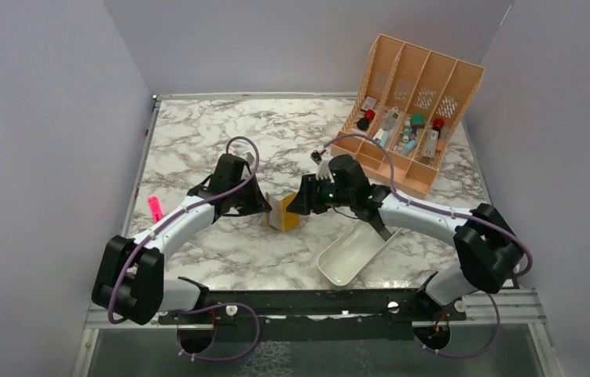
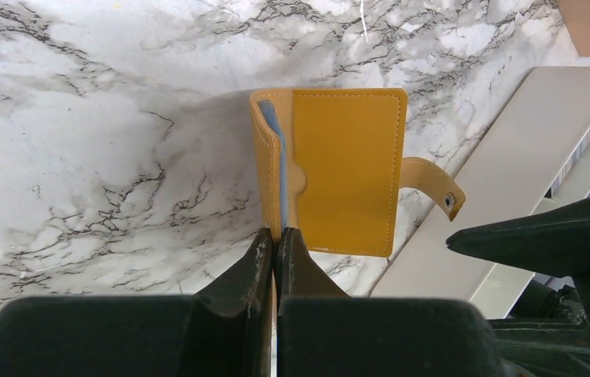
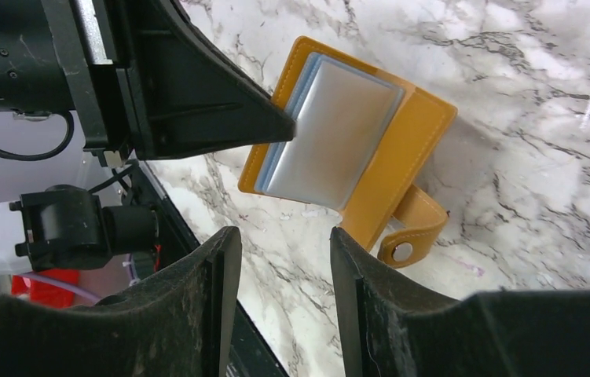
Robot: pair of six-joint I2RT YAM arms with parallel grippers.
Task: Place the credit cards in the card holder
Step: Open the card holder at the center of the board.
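The mustard-orange card holder [image 1: 290,221] stands open on its edge on the marble table between the two arms. Pale blue-grey plastic sleeves [image 3: 335,137] sit inside it, and their blue edge [image 2: 276,157] shows in the left wrist view. My left gripper [image 2: 277,236] is shut on the card holder's near flap and holds it upright. My right gripper [image 3: 285,236] is open with nothing between its fingers, a short way back from the holder. The holder's strap with its snap [image 3: 401,251] hangs loose toward the right gripper.
A white oblong tray [image 1: 350,253] lies just right of the holder, under the right arm. The peach slotted organiser [image 1: 409,110] with small items stands at the back right. A pink object [image 1: 155,208] lies near the table's left edge.
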